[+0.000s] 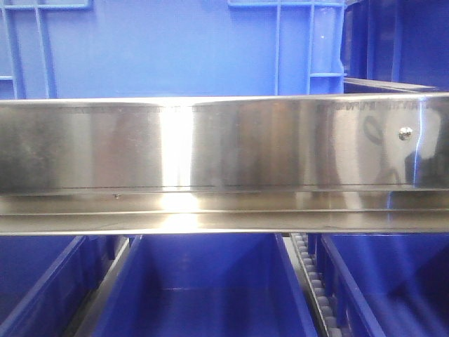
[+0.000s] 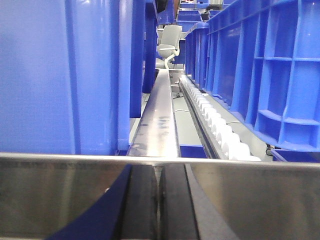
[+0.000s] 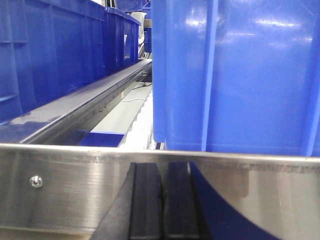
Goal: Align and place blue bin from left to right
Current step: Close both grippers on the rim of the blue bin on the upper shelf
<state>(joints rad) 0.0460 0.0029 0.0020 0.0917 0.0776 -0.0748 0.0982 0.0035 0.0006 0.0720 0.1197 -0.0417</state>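
Observation:
The blue bin [image 1: 161, 49] fills the top of the front view, its ribbed side wall standing just behind a stainless steel rail [image 1: 210, 147]. In the left wrist view the blue bin [image 2: 55, 75] rises at the left, beyond the rail. My left gripper [image 2: 159, 172] is shut, its black fingers pressed together low against the rail and holding nothing. In the right wrist view the blue bin [image 3: 240, 75] stands at the upper right. My right gripper [image 3: 162, 170] is also shut and holds nothing, with its fingers right at the rail.
Darker blue crates [image 1: 203, 288] show their interiors below the rail. A white roller track [image 2: 220, 130] and a steel guide [image 2: 160, 115] run away from me between rows of other blue crates [image 2: 270, 75], [image 3: 50, 55]. An office chair [image 2: 170, 40] stands far off.

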